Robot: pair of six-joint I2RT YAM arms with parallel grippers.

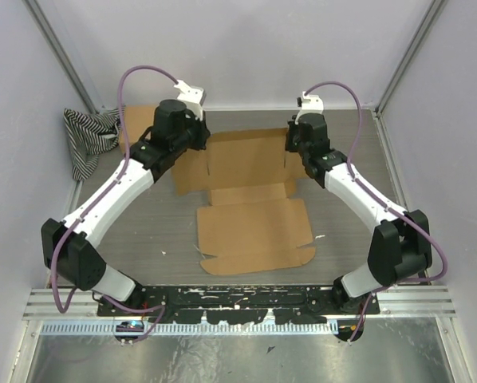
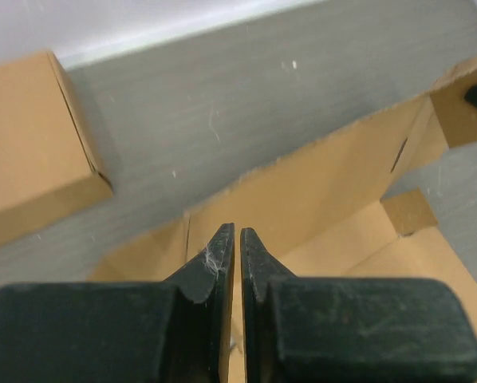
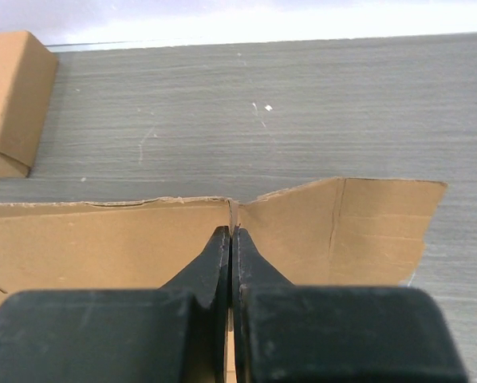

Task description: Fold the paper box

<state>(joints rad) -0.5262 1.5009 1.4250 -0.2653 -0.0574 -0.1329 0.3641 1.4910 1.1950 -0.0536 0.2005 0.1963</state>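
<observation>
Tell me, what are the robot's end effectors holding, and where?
The right end effector pinches the cardboard box at its raised far flap. Whether the left end effector grips anything cannot be told.

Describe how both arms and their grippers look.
The left arm and right arm match: white links between bulky black joints, each with a purple cable looping off the wrist and a white bracket there. The left gripper and right gripper have matte black blocky fingers tapering to wedge tips; the left carries a wisp of lint.
</observation>
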